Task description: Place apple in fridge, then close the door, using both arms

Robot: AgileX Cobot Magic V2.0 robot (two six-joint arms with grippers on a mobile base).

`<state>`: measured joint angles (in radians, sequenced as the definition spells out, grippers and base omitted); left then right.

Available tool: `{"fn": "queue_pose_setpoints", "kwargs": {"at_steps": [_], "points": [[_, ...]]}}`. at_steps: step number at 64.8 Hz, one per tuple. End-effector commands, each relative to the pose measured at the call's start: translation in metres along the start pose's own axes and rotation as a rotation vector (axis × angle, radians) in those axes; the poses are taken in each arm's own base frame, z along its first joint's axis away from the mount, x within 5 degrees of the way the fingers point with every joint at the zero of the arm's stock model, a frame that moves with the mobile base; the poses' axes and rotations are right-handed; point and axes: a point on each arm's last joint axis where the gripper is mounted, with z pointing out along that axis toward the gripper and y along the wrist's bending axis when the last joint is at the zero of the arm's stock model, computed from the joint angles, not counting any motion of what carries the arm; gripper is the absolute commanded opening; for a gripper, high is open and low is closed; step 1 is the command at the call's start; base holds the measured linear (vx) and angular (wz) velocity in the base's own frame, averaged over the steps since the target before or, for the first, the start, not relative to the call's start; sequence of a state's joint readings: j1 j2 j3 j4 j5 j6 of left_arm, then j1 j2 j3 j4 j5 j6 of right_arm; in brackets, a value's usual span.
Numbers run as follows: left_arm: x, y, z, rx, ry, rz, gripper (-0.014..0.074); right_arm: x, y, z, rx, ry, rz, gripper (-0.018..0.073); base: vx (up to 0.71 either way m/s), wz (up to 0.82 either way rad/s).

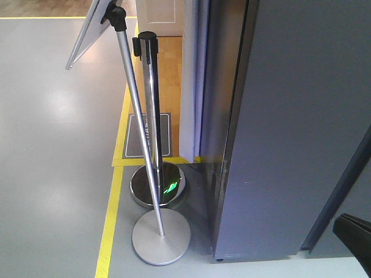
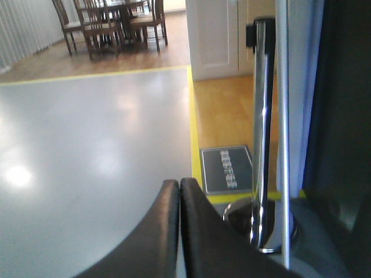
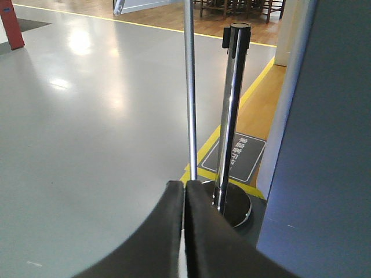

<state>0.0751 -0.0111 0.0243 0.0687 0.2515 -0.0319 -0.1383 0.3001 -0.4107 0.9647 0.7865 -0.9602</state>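
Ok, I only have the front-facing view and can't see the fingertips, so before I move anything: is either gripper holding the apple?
Observer: No. The left gripper is shut with nothing in it.
Operator: And the right one?
Observer: The right gripper is shut and empty too.
Operator: Anything else my view lacks?
Observer: The left wrist view shows a dining table with chairs on the wooden floor far off.

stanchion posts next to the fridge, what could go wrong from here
1. The chrome stanchion post and the sign stand crowd the fridge side; a swinging arm might knock them.
2. Both claws, left claw and right claw, look shut and empty; the apple is not visible, so placing it cannot be confirmed.
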Motion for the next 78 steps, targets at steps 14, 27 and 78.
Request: {"fn": "queue_pose_setpoints", "kwargs": {"at_steps": [14,27,78], "points": [[-0.0011,-0.0009,0.0009,0.008,-0.098,0.003,-0.0006,-0.0105,-0.0007,-0.0021,0.012,-0.052,0.013,-0.0005,0.00,0.00],[-0.0011,-0.0009,0.0009,0.008,-0.096,0.003,-0.0006,-0.0105,-0.0007,-0.0021,0.012,-0.052,0.013,-0.0005,0.00,0.00],[-0.0011,-0.0009,0.0009,0.008,-0.096,0.003,-0.0006,-0.0119,-0.0027,-0.0023,0.034,-0.068,0.014,-0.0005,0.00,0.00]]}}
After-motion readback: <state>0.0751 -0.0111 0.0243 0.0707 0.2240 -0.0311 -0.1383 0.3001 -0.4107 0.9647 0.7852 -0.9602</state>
